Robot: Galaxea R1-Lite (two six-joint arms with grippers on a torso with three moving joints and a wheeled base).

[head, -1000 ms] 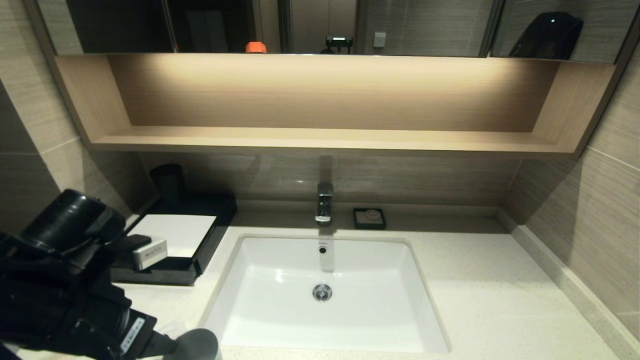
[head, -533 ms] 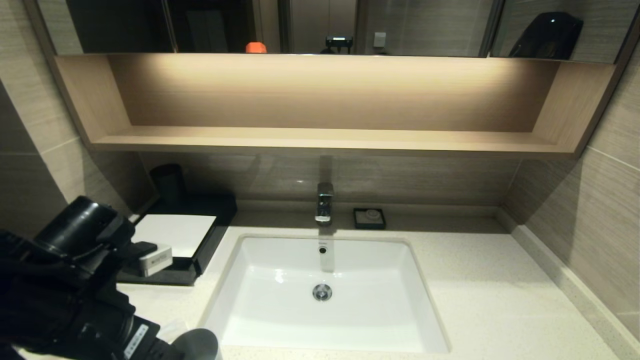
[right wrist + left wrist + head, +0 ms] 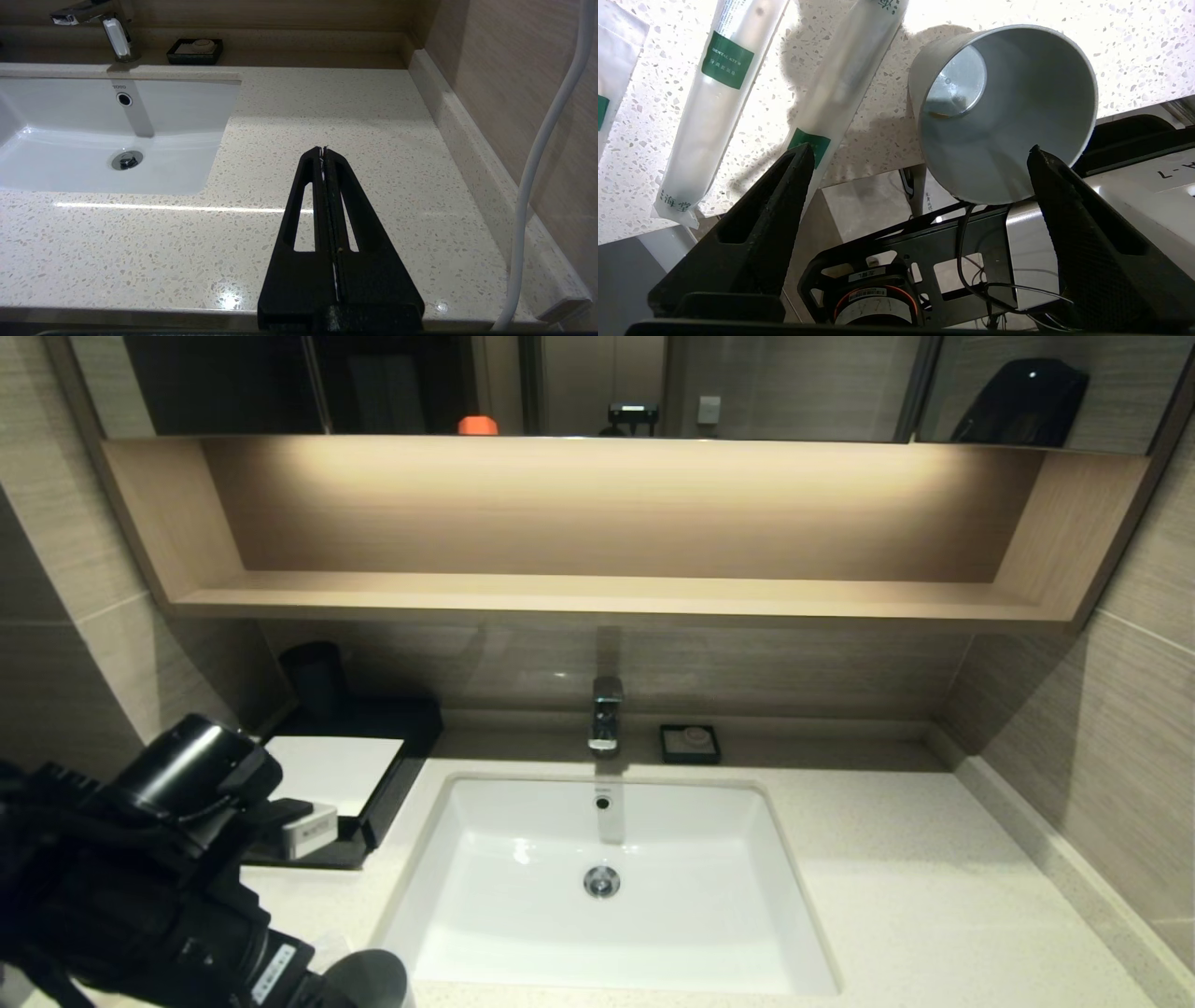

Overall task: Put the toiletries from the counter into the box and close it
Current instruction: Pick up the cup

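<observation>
Three toiletries lie on the speckled counter [image 3: 887,135]: a whitish packet with a green label [image 3: 714,107], a second one [image 3: 845,79], and the edge of a third [image 3: 612,70]. My left gripper [image 3: 920,148] hangs open above the counter's front edge, empty, one finger over the second packet's green end and the other beside the grey cup [image 3: 1004,112]. The dark box with a white top [image 3: 327,770] sits back left; my left arm [image 3: 140,859] hides its front. My right gripper [image 3: 323,149] is shut on nothing, well above the counter right of the sink.
The white sink [image 3: 607,887] fills the middle, with a faucet [image 3: 605,714] and a black soap dish [image 3: 689,744] behind it. A black cup [image 3: 316,677] stands behind the box. The grey cup [image 3: 369,975] is at the front edge. A wooden shelf [image 3: 607,593] overhangs.
My left arm has swung to the right across the box's front, covering more of its lower left corner. Nothing else has moved.
</observation>
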